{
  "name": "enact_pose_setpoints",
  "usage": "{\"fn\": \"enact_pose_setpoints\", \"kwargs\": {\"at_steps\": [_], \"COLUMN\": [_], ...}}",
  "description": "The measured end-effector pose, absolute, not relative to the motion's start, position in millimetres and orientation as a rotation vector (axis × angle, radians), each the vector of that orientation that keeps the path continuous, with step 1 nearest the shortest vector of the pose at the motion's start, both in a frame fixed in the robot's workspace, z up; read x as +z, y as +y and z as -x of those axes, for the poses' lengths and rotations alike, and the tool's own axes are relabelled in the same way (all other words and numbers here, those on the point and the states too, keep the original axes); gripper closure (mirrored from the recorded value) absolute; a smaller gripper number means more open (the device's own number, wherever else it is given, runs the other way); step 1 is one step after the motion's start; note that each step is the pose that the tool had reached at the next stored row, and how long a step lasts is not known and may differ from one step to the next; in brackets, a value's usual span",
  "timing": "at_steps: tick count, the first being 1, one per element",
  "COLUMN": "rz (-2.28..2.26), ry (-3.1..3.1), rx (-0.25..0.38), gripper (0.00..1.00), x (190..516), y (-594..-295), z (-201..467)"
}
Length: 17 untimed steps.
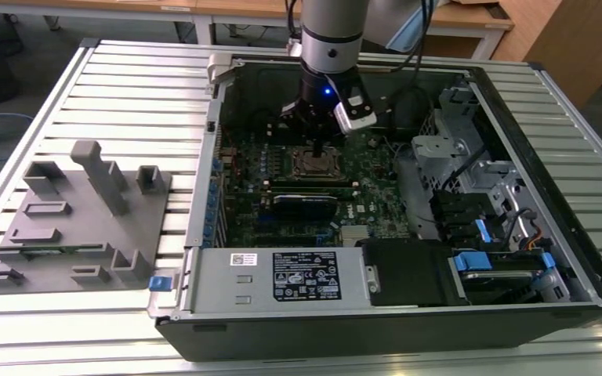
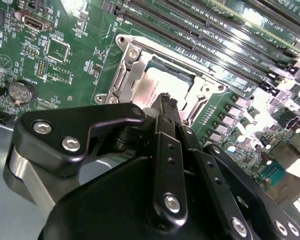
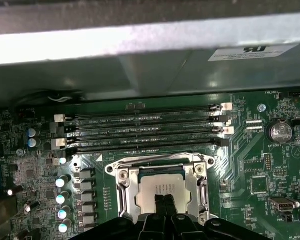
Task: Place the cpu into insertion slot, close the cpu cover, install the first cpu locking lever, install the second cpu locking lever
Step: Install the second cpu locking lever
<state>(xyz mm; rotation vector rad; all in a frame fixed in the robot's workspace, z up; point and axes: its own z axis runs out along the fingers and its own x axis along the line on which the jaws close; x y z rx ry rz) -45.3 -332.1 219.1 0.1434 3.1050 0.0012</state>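
A ribbed, silvery slatted metal table (image 1: 123, 86) fills the exterior view, with pale wooden desks (image 1: 228, 9) behind it. On it lies an open black computer case (image 1: 552, 313), side panel off. Beside the case, on the exterior view's left, sits a matte grey plastic fixture block (image 1: 71, 227) with upright posts. Inside the case the green motherboard (image 1: 369, 196) is flat, busy with tiny parts. The grey-and-black arm (image 1: 332, 39) drops straight down over the board. The black metal gripper (image 3: 165, 202) hovers right above the insertion slot (image 3: 162, 187), a square socket in a shiny steel frame; its fingers (image 2: 167, 107) are pinched together, nothing between them. The cpu (image 2: 155, 92), dull silver and flat, sits in the insertion slot. The cpu cover (image 3: 127, 187) lies down around it, thin bright metal.
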Motion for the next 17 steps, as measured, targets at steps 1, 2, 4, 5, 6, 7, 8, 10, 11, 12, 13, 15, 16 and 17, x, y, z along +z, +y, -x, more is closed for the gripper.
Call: {"fn": "enact_pose_setpoints", "kwargs": {"at_steps": [1,2,4,5,6,7,8,10,11,12,13,15,16,17], "rz": [-0.143,-0.143,-0.143,-0.143,-0.143,-0.143,-0.143,-0.143,-0.143,-0.143,-0.143,-0.143,-0.143,-0.143], "ry": [3.104,3.102,3.102,3.102,3.102,3.102,3.102,3.102,3.102,3.102,3.102,3.102,3.102,3.102], "rx": [0.001,0.001,0.001,0.001,0.001,0.001,0.001,0.001,0.001,0.001,0.001,0.001,0.001,0.001], "gripper": [0.89,0.89,0.89,0.89,0.89,0.89,0.89,0.89,0.89,0.89,0.89,0.89,0.89,0.89], "x": [219.1,219.1,219.1,219.1,219.3,219.6,219.9,220.6,221.0,221.6,222.3,223.7,224.6,225.4], "y": [-332.0,-332.0,-332.0,-332.0,-332.0,-332.0,-332.0,-332.0,-332.0,-332.0,-332.0,-332.0,-332.0,-332.0], "z": [45.7,46.2,46.2,46.2,46.2,46.2,46.2,46.2,46.2,46.2,46.2,46.2,46.2,46.2]}}
